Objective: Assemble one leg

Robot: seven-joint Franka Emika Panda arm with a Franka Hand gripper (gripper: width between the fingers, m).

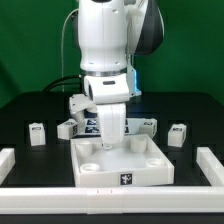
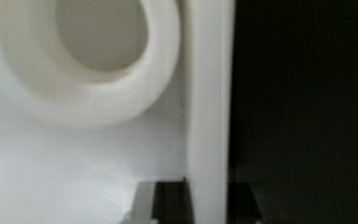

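Leg [image 1: 178, 134] and others like it lie loose on the desk [image 1: 205, 115] just behind the board [image 1: 150, 165], near its back corners; none shows standing in a corner hole [image 2: 101, 35]. The claw [image 1: 108, 142] hangs low over the board's back part, close to that hole; it is closed on something, but whether that is a leg I cannot tell. I judge the task barely begun, with a leg yet to be seated and fastened in the board
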